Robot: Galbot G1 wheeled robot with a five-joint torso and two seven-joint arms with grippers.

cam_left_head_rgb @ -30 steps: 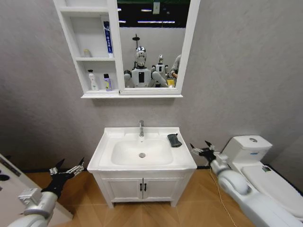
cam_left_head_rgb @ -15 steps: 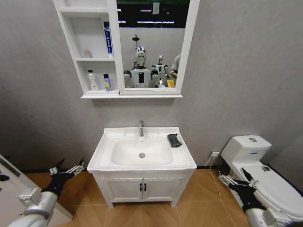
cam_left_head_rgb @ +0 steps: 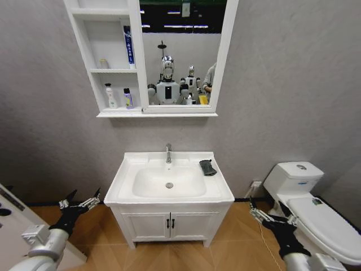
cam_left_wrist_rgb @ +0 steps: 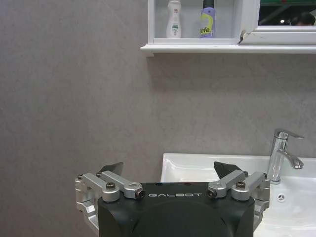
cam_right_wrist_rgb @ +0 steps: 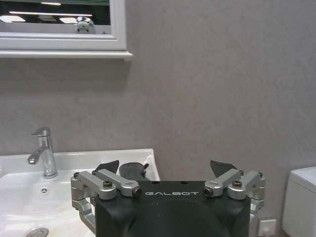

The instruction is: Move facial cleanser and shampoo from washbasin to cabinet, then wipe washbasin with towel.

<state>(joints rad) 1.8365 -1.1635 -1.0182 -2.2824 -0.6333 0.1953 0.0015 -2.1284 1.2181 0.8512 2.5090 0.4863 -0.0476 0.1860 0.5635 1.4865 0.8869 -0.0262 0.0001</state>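
Grey towel (cam_left_head_rgb: 207, 167) on washbasin (cam_left_head_rgb: 127, 168) rim; left claw (cam_left_head_rgb: 79, 204), right claw (cam_left_head_rgb: 269, 217) low, released.

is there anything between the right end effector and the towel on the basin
Nothing visible blocks it. The right end effector hangs open, low beside the vanity and below the rim of the washbasin. The towel lies on the basin's back right corner, so the gap between them is open air.

White washbasin (cam_left_head_rgb: 128, 169) – dark grey towel (cam_left_head_rgb: 207, 167), white cabinet (cam_left_head_rgb: 93, 34), mottled grey wall (cam_left_head_rgb: 282, 84)
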